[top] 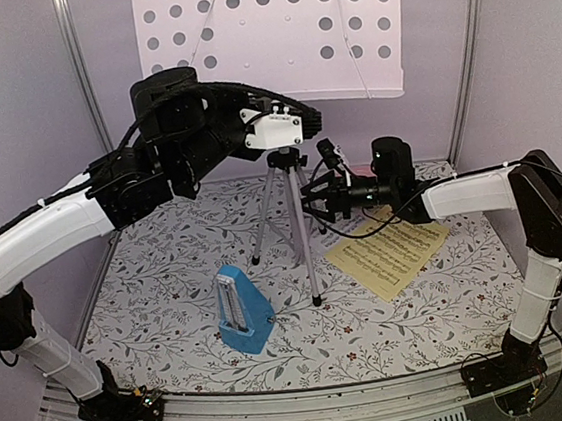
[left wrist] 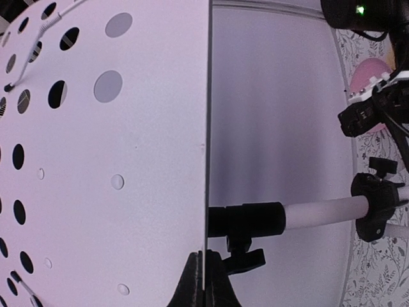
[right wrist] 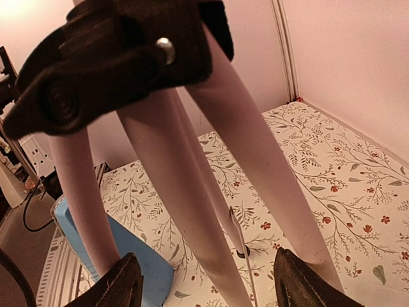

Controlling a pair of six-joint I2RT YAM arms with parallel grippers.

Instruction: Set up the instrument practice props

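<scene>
Music stand (top: 272,30) is held upright on the bench (top: 149,295), its perforated plate's edge pinched by the clenched left tool (left wrist: 202,281). The tripod legs (right wrist: 255,160) are straddled by the right tool (right wrist: 211,284), spread wide and released. Positioning seems nearly done; next, the yellow sheet (top: 391,249) must be grasped.

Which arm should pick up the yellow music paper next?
Probably right. The right gripper is open and empty, and the yellow sheet lies just under that arm. The left gripper is shut on the music stand, so it is busy.
</scene>
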